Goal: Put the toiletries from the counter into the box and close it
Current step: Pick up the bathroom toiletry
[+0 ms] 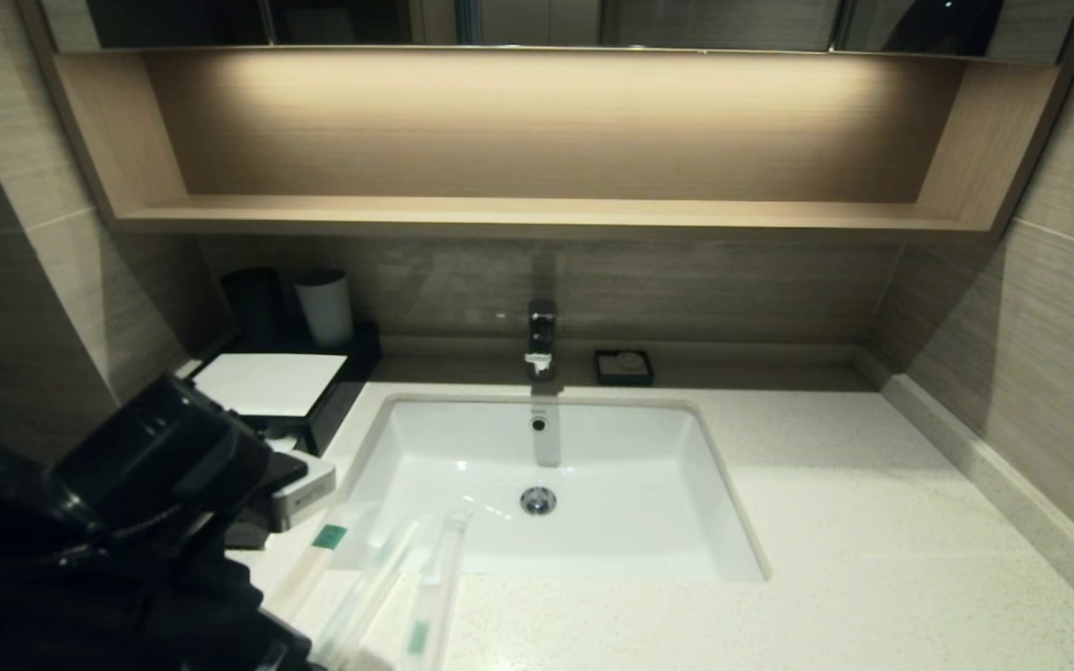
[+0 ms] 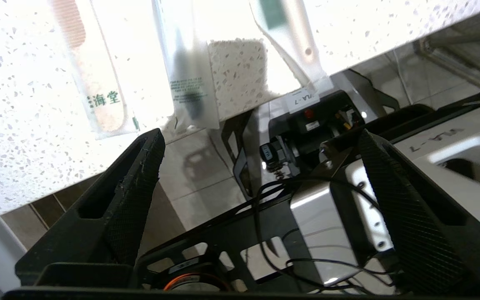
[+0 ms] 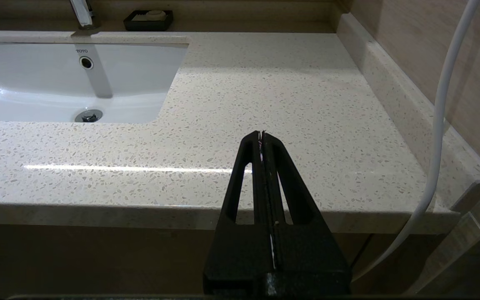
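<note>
Three toiletries in translucent wrappers lie side by side at the counter's front edge, left of the sink: one with a green label, a middle one and a third. In the left wrist view they are the comb wrapper, the middle wrapper and the green-labelled one, their ends at or near the edge. My left gripper is open and empty, just off that edge below the ends. The box sits back left, its front hidden by my left arm. My right gripper is shut, empty.
A white sink with a faucet fills the counter's middle. A black cup and a white cup stand behind the box. A small black soap dish sits by the back wall. A wooden shelf overhangs.
</note>
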